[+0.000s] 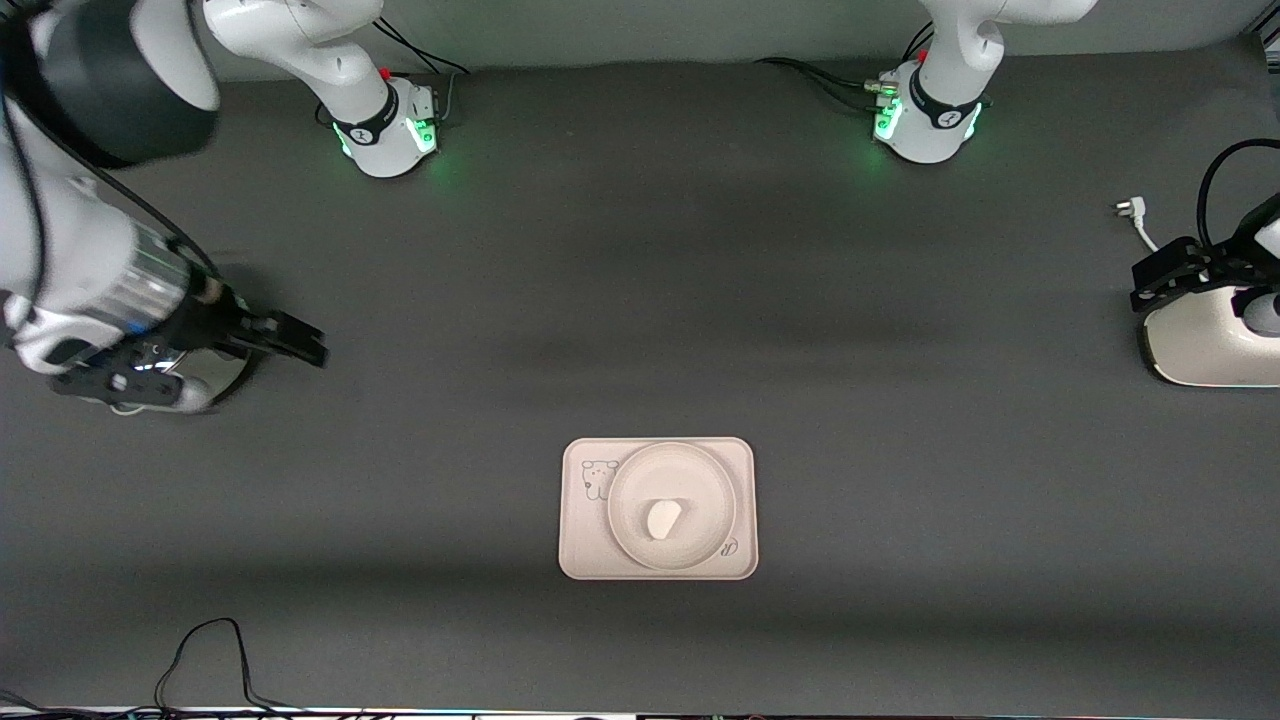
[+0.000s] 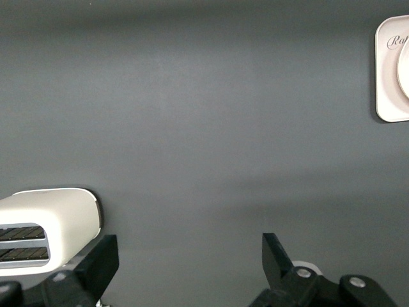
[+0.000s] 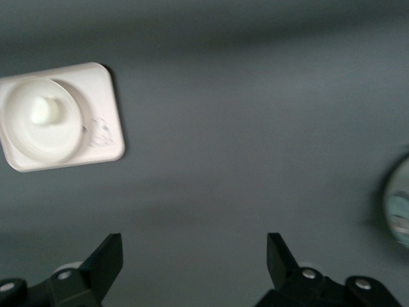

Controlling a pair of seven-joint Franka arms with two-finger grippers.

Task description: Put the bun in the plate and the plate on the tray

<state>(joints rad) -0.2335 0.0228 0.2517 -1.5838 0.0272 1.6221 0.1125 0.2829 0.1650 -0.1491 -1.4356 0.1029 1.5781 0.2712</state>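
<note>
The bun lies in the plate, a little off the middle, and nothing touches it. The plate sits on the tray, set toward the left arm's end of it, so that the small bear drawing at the right arm's end shows uncovered. The tray lies flat on the dark counter, in the part nearer to the front camera, about midway between the two ends.

The right claw hangs over the counter at the right arm's end, well apart from the tray, with its fingers spread wide and nothing between them. Under that arm lies a round shiny object that I cannot identify. From the right wrist view the tray, plate and bun show far off.

The left claw is at the left arm's end of the counter, over a cream-white toaster, its fingers likewise apart and empty. A white plug lies on the counter near the toaster.
</note>
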